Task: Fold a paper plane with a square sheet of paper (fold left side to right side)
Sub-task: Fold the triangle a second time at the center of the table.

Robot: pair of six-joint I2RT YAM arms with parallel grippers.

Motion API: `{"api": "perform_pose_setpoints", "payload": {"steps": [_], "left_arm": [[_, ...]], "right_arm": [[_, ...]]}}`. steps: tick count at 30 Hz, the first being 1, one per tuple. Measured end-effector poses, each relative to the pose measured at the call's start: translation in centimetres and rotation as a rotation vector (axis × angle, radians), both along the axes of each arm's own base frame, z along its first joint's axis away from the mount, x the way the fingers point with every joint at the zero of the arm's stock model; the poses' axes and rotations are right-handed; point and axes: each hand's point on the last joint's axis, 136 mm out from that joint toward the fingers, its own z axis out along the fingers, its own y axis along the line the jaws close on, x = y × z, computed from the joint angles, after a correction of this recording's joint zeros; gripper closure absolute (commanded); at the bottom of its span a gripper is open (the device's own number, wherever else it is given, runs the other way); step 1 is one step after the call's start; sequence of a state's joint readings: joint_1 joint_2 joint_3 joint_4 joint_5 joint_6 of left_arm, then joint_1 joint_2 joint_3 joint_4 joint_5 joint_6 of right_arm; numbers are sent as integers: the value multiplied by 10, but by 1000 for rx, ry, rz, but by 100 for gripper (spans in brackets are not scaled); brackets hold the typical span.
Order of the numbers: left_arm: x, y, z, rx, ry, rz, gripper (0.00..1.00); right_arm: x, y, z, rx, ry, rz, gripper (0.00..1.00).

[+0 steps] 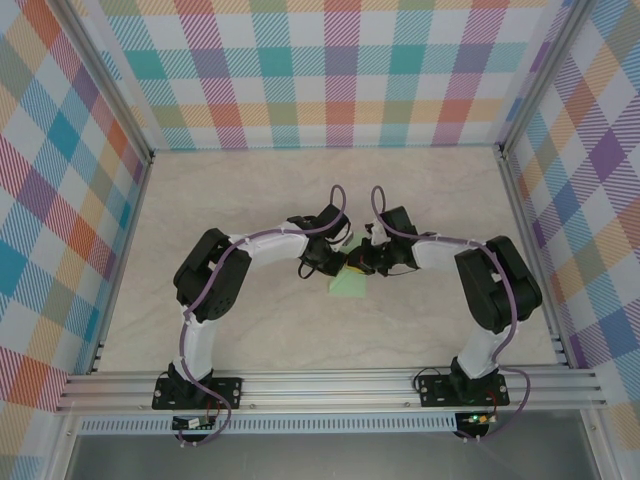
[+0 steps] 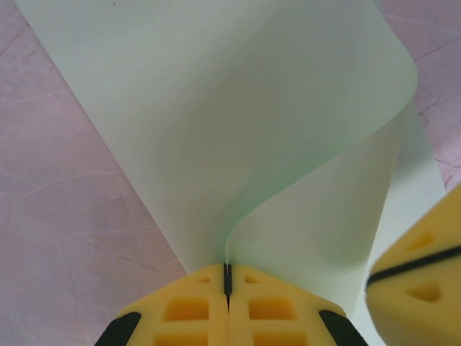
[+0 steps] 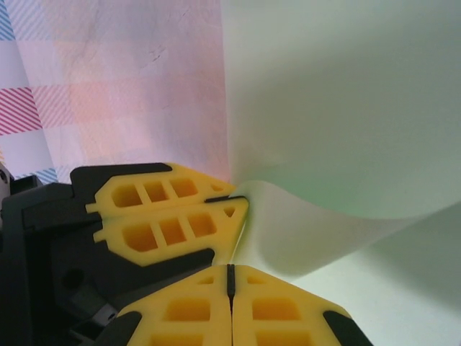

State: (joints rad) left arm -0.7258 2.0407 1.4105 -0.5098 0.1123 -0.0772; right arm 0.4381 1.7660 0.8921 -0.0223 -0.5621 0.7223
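While left jaws and right jaws clamp it, square sheet of paper [image 2: 238, 130] curls over

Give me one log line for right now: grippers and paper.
left gripper: shut on square sheet of paper | right gripper: shut on same sheet | sheet: edge lifted, curled over, no crease yet

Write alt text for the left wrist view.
A pale green sheet curls up and over from the shut yellow fingers of the left gripper, which pinch its edge at the bottom of the frame. The right gripper, also shut, pokes in at lower right; marbled table shows on the left.
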Motion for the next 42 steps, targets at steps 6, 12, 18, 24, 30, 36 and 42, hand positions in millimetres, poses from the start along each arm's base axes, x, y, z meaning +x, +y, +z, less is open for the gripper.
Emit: {"api": "perform_pose_setpoints", "payload": {"steps": [6, 12, 18, 24, 30, 36, 42], "left_arm": [[0, 0, 0, -1, 0, 0, 99], [0, 0, 0, 0, 0, 0, 99], [0, 0, 0, 1, -1, 0, 99], [0, 0, 0, 1, -1, 1, 99], [0, 0, 0, 1, -2, 1, 99], [1, 1, 0, 3, -4, 5, 99], [2, 0, 0, 3, -8, 7, 99]], "right_arm": [[3, 1, -10, -16, 14, -2, 94], [3, -1, -19, -33, 27, -8, 94], [4, -2, -22, -46, 23, -13, 94], [4, -4, -27, -63, 21, -9, 94], [5, -6, -29, -77, 12, -8, 94], [5, -8, -32, -96, 13, -16, 94], [4, -8, -33, -99, 11, -15, 94]]}}
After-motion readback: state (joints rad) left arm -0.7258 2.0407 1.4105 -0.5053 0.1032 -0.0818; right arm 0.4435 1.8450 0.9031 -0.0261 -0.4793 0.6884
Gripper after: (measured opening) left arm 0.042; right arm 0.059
